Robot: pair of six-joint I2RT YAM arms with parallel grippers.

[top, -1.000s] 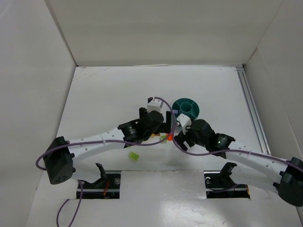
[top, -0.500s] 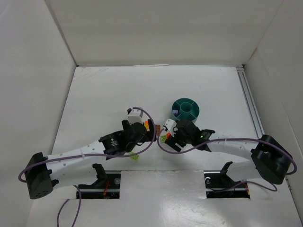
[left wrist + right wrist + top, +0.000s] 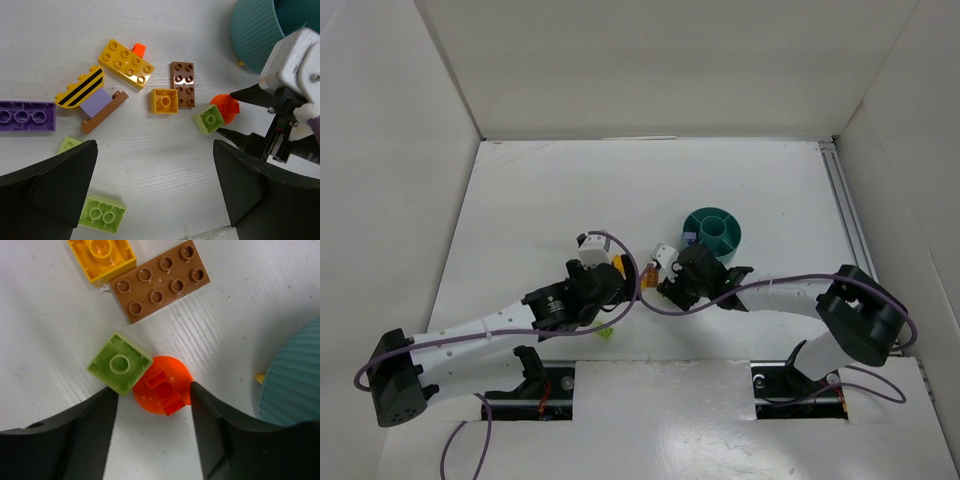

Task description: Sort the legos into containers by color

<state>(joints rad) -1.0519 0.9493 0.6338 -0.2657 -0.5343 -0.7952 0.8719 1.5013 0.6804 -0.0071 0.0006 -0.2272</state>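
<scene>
Several legos lie loose on the white table in the left wrist view: a yellow brick [image 3: 126,63], a brown brick [image 3: 182,84], a small yellow one [image 3: 164,100], a purple one [image 3: 25,116] and a lime brick [image 3: 102,215]. My right gripper [image 3: 154,395] straddles a round orange piece [image 3: 162,385] and a small lime brick [image 3: 120,363] that touches it. Its right finger touches the orange piece and its left finger meets the lime brick's corner; both lie on the table. My left gripper [image 3: 155,165] hangs wide open above the table, holding nothing. The teal bowl [image 3: 692,222] stands just beyond.
A striped yellow piece on a brown plate [image 3: 92,97] lies left of the pile. The bowl's ribbed wall [image 3: 295,375] is close on the right of my right gripper. The two grippers [image 3: 620,272] [image 3: 655,272] are near each other. White walls enclose the table.
Both arms have swung left, the left one also toward the near edge. My right gripper's jaws have narrowed around the orange piece. The left gripper stays wide open.
</scene>
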